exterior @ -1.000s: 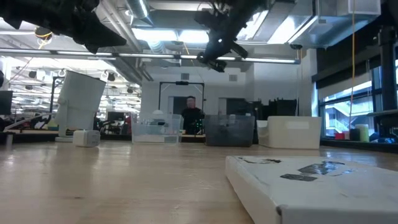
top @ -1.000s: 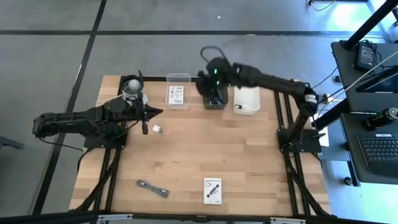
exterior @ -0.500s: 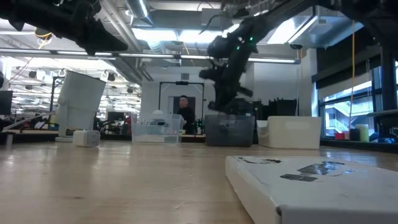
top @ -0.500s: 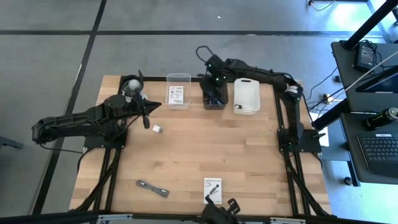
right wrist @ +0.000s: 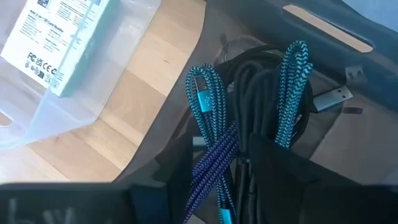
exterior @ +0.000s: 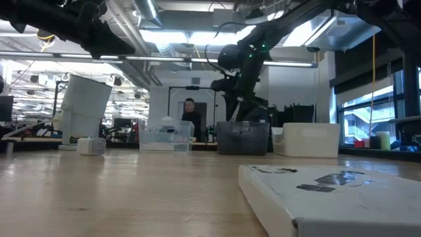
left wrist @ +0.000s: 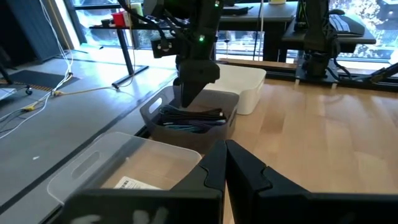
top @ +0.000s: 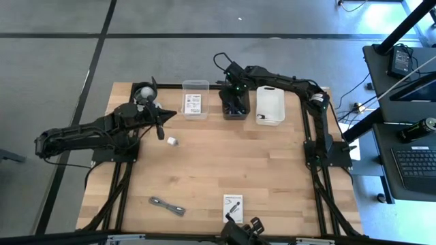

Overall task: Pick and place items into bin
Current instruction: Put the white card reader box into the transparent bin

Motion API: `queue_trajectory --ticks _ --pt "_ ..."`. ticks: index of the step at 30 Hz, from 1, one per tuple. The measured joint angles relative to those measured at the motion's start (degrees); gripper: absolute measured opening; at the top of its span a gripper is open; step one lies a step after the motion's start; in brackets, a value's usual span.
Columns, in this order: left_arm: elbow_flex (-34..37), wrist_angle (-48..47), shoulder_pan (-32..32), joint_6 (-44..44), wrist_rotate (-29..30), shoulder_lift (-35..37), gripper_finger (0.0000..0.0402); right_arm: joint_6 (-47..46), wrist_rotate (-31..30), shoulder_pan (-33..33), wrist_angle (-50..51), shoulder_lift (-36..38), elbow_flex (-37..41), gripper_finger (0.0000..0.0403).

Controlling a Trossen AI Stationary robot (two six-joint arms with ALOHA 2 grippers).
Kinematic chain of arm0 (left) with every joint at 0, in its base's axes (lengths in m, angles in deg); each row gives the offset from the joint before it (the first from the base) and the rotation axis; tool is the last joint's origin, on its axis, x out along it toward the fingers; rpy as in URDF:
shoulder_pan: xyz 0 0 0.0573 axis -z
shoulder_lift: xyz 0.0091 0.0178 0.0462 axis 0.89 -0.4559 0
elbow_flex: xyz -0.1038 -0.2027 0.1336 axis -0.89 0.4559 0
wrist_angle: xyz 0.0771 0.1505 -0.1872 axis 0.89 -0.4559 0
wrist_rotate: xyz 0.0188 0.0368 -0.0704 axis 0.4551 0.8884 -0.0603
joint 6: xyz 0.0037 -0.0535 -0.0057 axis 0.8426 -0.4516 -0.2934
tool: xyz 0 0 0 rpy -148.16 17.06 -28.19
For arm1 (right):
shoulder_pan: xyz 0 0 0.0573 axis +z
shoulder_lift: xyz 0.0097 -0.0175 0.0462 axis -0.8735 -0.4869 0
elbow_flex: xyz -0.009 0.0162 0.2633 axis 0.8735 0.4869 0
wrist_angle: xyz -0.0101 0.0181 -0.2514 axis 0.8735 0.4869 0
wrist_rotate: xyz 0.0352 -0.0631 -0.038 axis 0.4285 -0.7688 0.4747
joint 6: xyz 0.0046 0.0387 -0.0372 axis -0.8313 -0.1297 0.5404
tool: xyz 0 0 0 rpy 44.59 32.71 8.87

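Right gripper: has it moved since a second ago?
Yes. The right gripper has come down from above the grey bin into it, over the cables. The white bin alongside stayed put.

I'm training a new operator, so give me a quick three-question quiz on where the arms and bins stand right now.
1. Pick one: the right hand reaches into which bin? A clear, B grey, C white.
2. True or false: the left hand is shut and holds nothing.
3. Short answer: what lies in the clear bin?

Key
1. B, the grey bin, which holds cables.
2. True.
3. A white box with black print.
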Motion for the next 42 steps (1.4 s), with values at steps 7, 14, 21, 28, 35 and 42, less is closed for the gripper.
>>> queue_trajectory --ticks 7,14,21,28,35,42 --pt "0.0 0.4 0.0 -0.1 0.0 0.0 0.0002 0.0 -0.1 0.0 3.0 2.2 0.0 0.0169" --pt "0.0 0.4 0.1 -0.2 -4.0 -0.9 0.0002 -1.5 -9.1 4.3 10.7 9.9 0.6 0.0169" --pt "0.0 0.1 5.0 -3.0 -4.9 -4.6 0.0002 -5.7 -10.3 13.9 8.2 21.3 12.6 0.0134" --pt "-1.5 0.2 15.5 -7.8 -2.2 -12.6 0.0002 -21.4 -10.3 27.1 -0.4 34.6 33.1 0.0086" --pt "-11.4 0.4 26.3 -9.6 6.3 -27.8 0.0002 -38.3 -11.1 40.9 -7.5 44.8 47.9 0.0045" --pt "-24.8 0.1 33.4 -15.7 12.5 -45.2 0.0002 -45.3 -12.9 55.3 -9.1 47.9 51.2 0.0008"
